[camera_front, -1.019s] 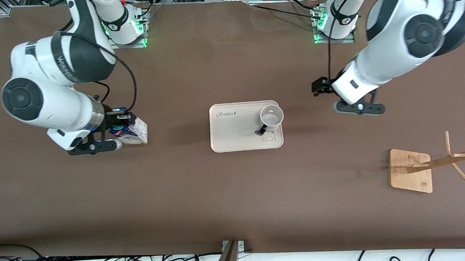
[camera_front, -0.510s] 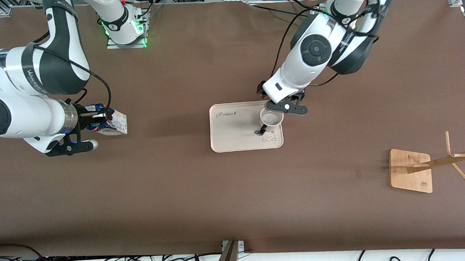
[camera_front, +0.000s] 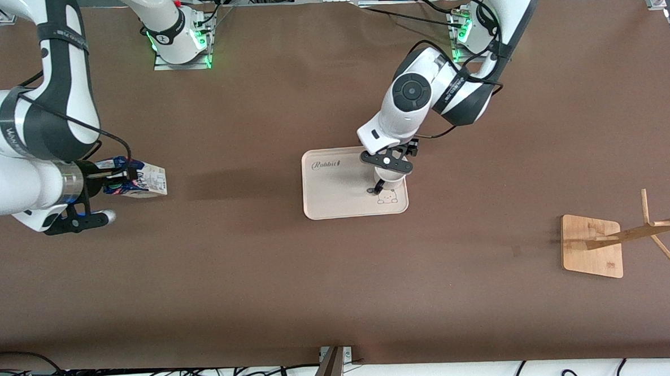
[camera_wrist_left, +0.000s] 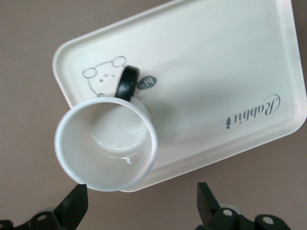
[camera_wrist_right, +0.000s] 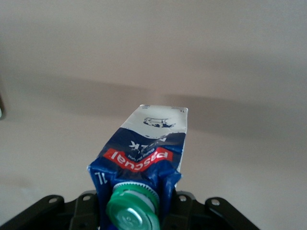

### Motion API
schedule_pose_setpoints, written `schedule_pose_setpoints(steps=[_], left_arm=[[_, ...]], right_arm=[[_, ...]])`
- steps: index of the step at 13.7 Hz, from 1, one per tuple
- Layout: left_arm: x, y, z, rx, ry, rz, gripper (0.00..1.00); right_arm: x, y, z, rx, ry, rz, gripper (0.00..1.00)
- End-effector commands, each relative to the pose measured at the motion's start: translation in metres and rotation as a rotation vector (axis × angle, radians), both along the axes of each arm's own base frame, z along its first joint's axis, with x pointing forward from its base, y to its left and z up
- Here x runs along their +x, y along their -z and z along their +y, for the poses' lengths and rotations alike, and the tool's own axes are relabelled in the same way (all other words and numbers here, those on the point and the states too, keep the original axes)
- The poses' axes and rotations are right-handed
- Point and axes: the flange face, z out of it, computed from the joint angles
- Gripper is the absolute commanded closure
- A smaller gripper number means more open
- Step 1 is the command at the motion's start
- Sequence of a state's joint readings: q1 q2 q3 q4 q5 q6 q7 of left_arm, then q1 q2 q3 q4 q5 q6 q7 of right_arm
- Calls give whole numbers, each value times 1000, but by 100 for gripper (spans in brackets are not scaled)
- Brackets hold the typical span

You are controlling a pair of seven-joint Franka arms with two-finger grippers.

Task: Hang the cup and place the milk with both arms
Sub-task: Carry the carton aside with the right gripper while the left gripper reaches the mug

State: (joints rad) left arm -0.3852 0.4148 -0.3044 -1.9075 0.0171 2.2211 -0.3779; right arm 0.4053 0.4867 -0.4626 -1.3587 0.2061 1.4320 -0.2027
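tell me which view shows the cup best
The left wrist view: the cup fills it from above, rim, inside and black handle clear, on the tray. In the front view the left tool covers most of the cup. The right wrist view shows only the milk.

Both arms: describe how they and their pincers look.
Both arms are glossy white shells with dark grey joint bands and round dark caps. The right arm bears grey lettering on a band and a silver wrist ring. Black cables loop along each, the left arm included. Each pincer is black; the left pincer ends in two wedge-shaped fingers.
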Motion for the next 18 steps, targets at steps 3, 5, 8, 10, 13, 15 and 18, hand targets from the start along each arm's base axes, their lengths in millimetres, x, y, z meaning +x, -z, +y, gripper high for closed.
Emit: schedule_pose_setpoints(steps=[3,5,8,10,13,15,18], left_arm=[[-10,29,-7,0,84,-22,0],[-9,33,-8,-2,130,-43,7],[-9,40,-7,22,177,-50,96],[-7,40,-5,21,173,-51,100],[-5,39,-4,21,171,-53,100],[5,28,4,20,161,-79,100],[31,-24,30,0,97,-159,100]], right_arm=[[-7,20,-3,25,-15,-47,61],[-16,26,-9,51,-20,-64,61],[-33,45,-18,55,-32,-112,61],[-48,58,-20,61,-23,-134,61],[-71,69,-23,72,-5,-135,61],[-84,73,-25,78,0,-133,61],[-94,83,-31,80,10,-127,61]])
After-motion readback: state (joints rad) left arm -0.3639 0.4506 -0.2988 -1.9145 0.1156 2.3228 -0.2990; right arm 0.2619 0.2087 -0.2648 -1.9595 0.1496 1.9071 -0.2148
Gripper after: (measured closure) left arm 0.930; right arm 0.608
